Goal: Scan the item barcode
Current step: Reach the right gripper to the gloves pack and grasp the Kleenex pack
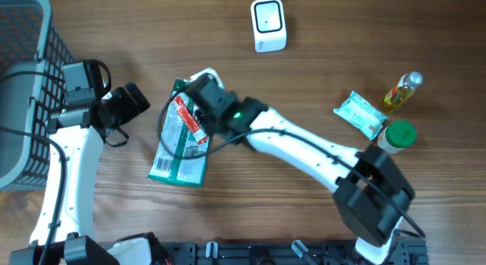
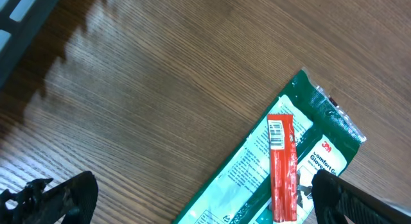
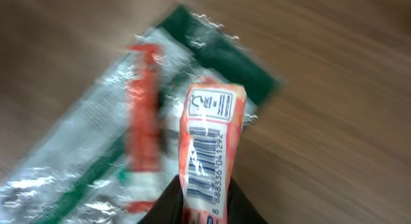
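Wood bench (image 1: 342, 67): R jaws grip orange sachet (image 3: 209, 140), L jaws wide open; keep barcode (image 3: 204, 156) unpinched, face it to scanner (image 1: 268, 23) at bench 12 o'clock.

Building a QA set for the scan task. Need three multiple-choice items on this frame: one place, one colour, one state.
1. Where is the white scanner?
A) in the basket
B) standing alone at the top of the overhead view
C) under the green package

2. What colour is the lid of the jar?
A) green
B) red
C) blue

3. How is the left gripper?
A) shut on the bottle
B) shut on the green package
C) open, holding nothing

Answers: B, neither arm nor any item touches it; A, the round lid shows green from above; C, its fingers stand far apart in the left wrist view.
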Controlling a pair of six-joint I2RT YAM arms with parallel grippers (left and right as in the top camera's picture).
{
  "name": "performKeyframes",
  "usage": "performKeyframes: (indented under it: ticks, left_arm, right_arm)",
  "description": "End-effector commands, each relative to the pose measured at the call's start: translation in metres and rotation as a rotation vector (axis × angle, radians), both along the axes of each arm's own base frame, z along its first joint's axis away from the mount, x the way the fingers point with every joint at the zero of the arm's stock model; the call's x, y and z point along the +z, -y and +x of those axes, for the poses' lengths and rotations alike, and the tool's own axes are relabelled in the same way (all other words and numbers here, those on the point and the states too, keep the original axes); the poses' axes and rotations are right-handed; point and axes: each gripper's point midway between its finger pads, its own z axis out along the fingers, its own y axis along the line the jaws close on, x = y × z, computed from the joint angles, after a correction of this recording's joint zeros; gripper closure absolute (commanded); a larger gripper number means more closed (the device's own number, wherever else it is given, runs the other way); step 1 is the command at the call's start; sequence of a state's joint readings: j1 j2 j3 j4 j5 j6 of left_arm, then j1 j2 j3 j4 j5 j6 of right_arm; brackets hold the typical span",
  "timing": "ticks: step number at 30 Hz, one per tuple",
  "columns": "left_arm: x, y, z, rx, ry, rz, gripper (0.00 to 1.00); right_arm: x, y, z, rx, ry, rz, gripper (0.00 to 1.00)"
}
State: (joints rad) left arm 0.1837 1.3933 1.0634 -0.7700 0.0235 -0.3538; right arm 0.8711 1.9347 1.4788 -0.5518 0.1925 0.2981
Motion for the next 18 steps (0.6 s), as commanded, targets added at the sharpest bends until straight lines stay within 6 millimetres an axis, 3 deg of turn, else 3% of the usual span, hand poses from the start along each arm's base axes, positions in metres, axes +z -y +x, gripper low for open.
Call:
performKeyframes:
  ticks: [1,5,10,18]
  left_arm:
    - [0.000,-0.003,0.001,0.005,0.001,0.007,0.00]
    - [0.000,-0.003,0.001,0.005,0.001,0.007,0.00]
    - [0.000,-0.003,0.001,0.005,0.001,0.007,0.00]
    - [0.000,-0.003,0.001,0.005,0.001,0.007,0.00]
  right_arm:
    - [-0.014,0.045,0.012,-0.116,-0.016,-0.116,0.83]
    - [-0.042,0.082,0.011,-0.187,-0.063,-0.185,0.83]
    - [-0.063,0.090,0.005,-0.189,-0.073,-0.188,0.79]
    - [-0.061,0.085,0.009,-0.185,-0.061,-0.166,0.39]
